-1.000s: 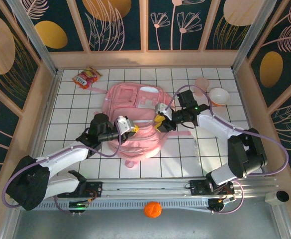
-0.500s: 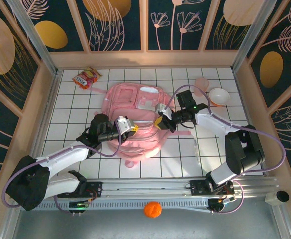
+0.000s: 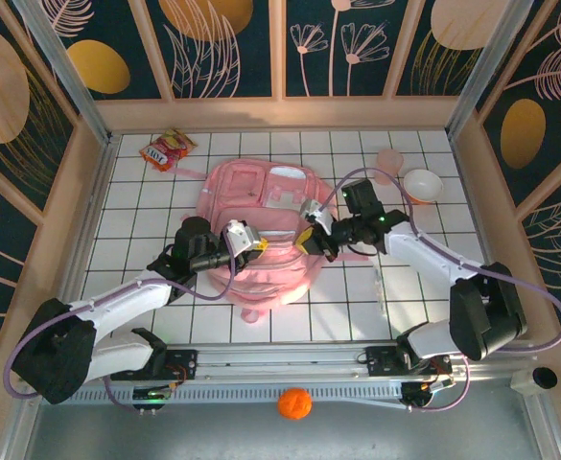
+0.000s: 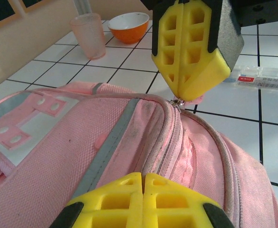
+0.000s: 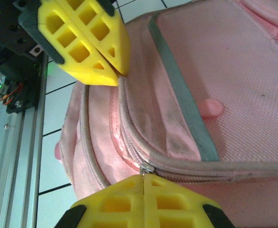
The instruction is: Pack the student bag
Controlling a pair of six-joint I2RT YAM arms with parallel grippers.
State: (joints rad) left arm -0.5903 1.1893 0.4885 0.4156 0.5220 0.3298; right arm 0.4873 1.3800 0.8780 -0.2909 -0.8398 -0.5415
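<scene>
Bag (image 3: 246, 192) zip pull (image 5: 146, 168) sits pinched between the right gripper's (image 5: 143, 176) pressed-together pads at the bottom edge of the right wrist view. The left gripper (image 5: 119, 71), also pressed together, touches the zip seam at upper left of that view; whether it pinches any fabric cannot be told. In the top view both grippers meet over the lower half of the bag, which lies flat at the centre of the tiled table (image 3: 136, 201). A cup (image 3: 389, 161) and bowl (image 3: 422, 184) stand at upper right, and a snack packet (image 3: 167, 150) lies at upper left.
</scene>
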